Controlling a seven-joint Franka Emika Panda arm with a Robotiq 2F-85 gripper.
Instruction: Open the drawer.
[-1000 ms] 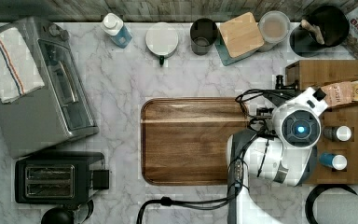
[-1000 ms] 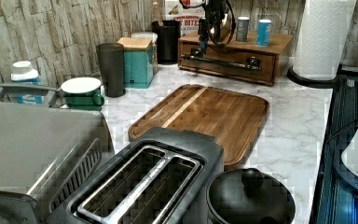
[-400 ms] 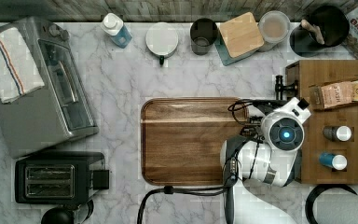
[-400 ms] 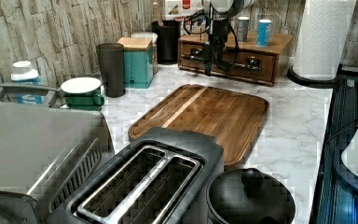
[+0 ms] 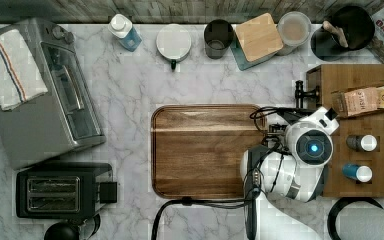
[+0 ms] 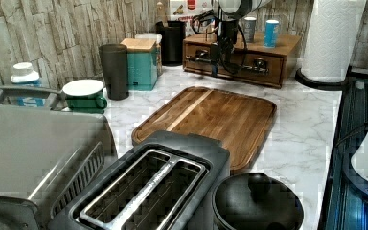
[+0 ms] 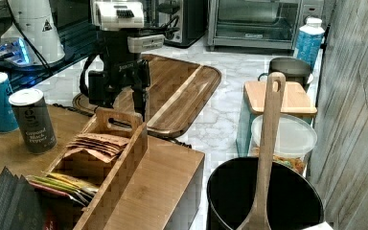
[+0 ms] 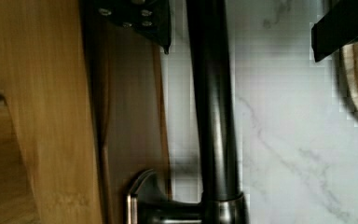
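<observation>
The drawer (image 6: 242,63) sits in the front of a wooden box (image 5: 375,165) and looks flush with it in the left view. Its long black bar handle (image 8: 212,116) runs across the drawer front on two posts (image 6: 258,64). My gripper (image 8: 237,23) is open and hangs down in front of the drawer. One finger (image 8: 137,16) is between the bar and the drawer front, the other finger (image 8: 342,23) is on the countertop side. The bar lies between them untouched. In the right view my gripper (image 7: 119,101) is behind a wooden caddy.
A flat wooden tray (image 5: 205,150) lies on the marble counter just in front of the box. Two cans (image 5: 360,143) and a caddy of packets (image 7: 105,163) stand on the box top. A paper towel roll (image 6: 333,38) is beside the box, a black utensil pot (image 7: 263,201) behind it.
My gripper has come down from the level of the box top to the drawer front, and now straddles the handle bar. The drawer has not moved.
</observation>
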